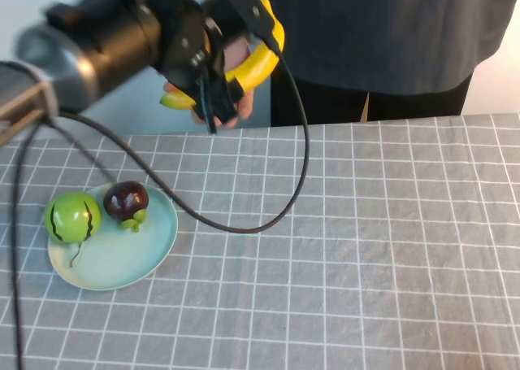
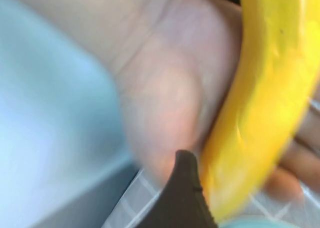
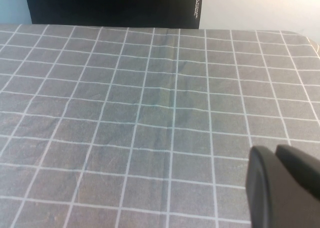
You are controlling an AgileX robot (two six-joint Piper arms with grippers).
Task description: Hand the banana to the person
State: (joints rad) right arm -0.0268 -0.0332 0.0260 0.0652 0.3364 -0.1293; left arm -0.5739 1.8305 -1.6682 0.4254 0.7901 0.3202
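L gripper (image 1: 213, 81) raised past table's far edge, clamped mid-length on the banana (image 1: 253, 63) — fruit rests in the person's hand (image 1: 236, 102). Likely light, soft-skinned, bruisable; mid-body hold looks best. R gripper (image 3: 285, 188) low over cloth, state unclear.

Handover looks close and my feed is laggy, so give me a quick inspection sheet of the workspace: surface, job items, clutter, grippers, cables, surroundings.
Surface: table under a grey checked cloth, lying flat.
Job's things: banana raised beyond the far table edge, resting against the person's hand; person standing at the far side.
Clutter: pale blue plate near left, holding a green fruit and a dark purple fruit.
Grippers: left gripper at the banana and hand; right gripper low over bare cloth, holding nothing.
Cables: black cable looping down from the left arm onto the cloth.
Surroundings: pale wall behind the person.
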